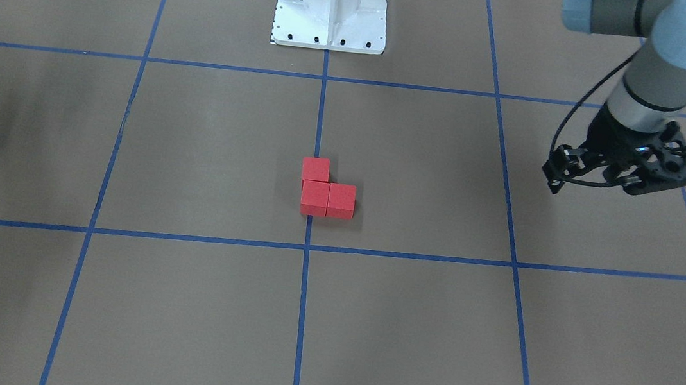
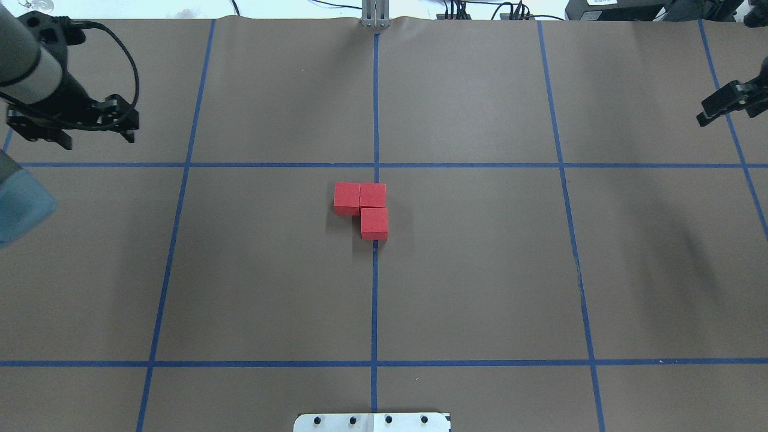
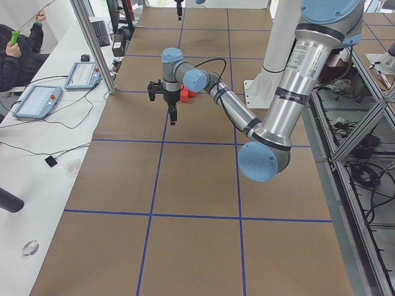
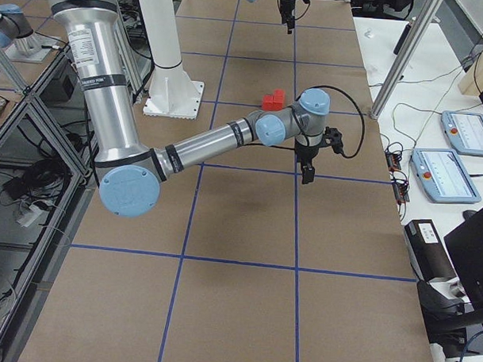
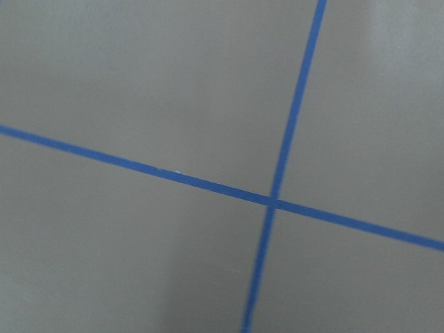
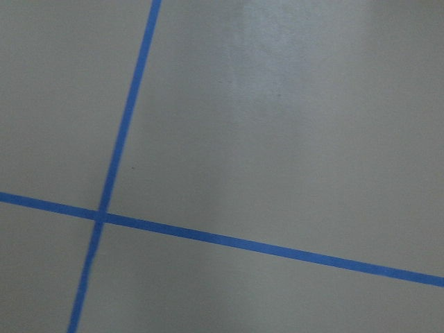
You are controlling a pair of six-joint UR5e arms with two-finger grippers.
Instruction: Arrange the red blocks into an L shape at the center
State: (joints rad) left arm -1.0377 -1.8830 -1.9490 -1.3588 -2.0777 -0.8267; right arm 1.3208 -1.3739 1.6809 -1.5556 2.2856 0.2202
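Red blocks (image 2: pixel 363 207) mid-frame, three touching in L, astride middle blue line at center (image 2: pixel 375 264). Judgement: forming step looks finished; next calls only for arms parking clear, no regrasp.

Left gripper (image 2: pixel 96 129) upper left of overhead view, nothing between jaws, gap fully open. Right gripper (image 2: pixel 717 108) at upper right edge, jaws wide open.

No containers visible.

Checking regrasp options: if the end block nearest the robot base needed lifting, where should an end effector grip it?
Come from above onto the near block, closing across its left and right faces. Both are bare; its far face touches the corner block, so pinching front-to-back is blocked.
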